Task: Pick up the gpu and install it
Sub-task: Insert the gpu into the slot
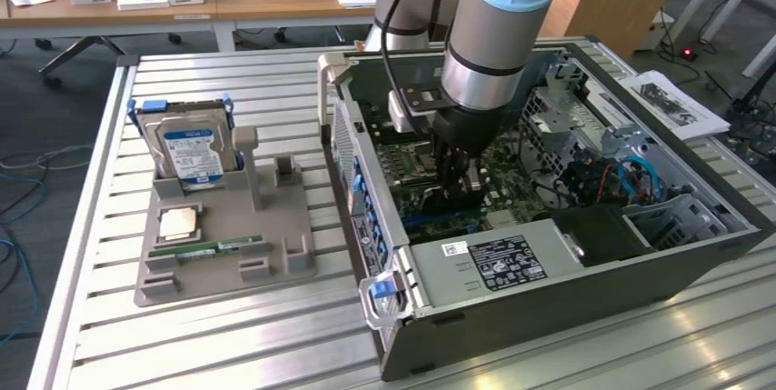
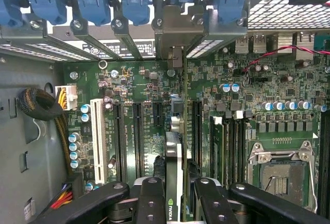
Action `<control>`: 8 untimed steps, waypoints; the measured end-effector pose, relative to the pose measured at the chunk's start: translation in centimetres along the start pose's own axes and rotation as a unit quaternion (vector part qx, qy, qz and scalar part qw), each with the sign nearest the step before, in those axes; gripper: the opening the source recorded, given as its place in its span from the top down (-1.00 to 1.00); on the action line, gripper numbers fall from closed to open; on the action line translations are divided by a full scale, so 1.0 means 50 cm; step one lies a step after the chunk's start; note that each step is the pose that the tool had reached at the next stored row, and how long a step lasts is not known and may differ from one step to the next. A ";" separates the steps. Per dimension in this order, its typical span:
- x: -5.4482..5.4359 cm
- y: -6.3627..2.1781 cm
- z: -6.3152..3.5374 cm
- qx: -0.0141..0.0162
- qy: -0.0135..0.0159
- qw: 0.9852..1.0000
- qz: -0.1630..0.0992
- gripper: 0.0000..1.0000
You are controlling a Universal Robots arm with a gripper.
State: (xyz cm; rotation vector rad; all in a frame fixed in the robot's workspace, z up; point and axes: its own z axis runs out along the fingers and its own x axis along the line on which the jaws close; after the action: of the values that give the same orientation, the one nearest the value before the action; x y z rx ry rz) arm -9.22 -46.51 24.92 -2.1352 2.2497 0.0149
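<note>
My gripper (image 1: 459,176) reaches down into the open computer case (image 1: 679,267), over the green motherboard (image 2: 144,79). In the wrist view its two black fingers (image 2: 150,198) are shut on the gpu (image 2: 177,146), a thin dark card seen edge-on with a green logo near the fingers. The card stands upright and runs along a long black expansion slot (image 2: 196,126). Its metal end bracket (image 2: 175,33) sits against the case's rear slot openings, between the blue latches (image 2: 134,2). I cannot tell whether the card's edge is down in the slot.
A grey holder (image 1: 218,267) on the slatted table, at the exterior view's left, carries a silver hard drive (image 1: 188,149), a green memory stick (image 1: 224,247) and a chip (image 1: 180,224). Inside the case are the power supply (image 1: 503,263), an open CPU socket (image 2: 281,175) and cable bundles (image 2: 41,105).
</note>
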 end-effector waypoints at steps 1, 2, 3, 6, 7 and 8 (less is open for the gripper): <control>0.000 0.000 0.000 0.000 0.000 1.000 0.000 0.47; 0.000 0.000 0.000 0.000 0.000 1.000 0.000 0.47; 0.000 0.000 0.000 0.000 0.000 1.000 0.000 0.47; 0.000 0.000 0.001 0.000 -0.001 1.000 0.000 0.45; 0.000 0.000 0.000 0.000 0.000 1.000 0.000 0.34; 0.000 0.000 0.000 0.000 0.000 1.000 0.000 0.34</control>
State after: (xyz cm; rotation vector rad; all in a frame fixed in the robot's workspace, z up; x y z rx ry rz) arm -9.22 -46.51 24.91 -2.1348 2.2495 0.0151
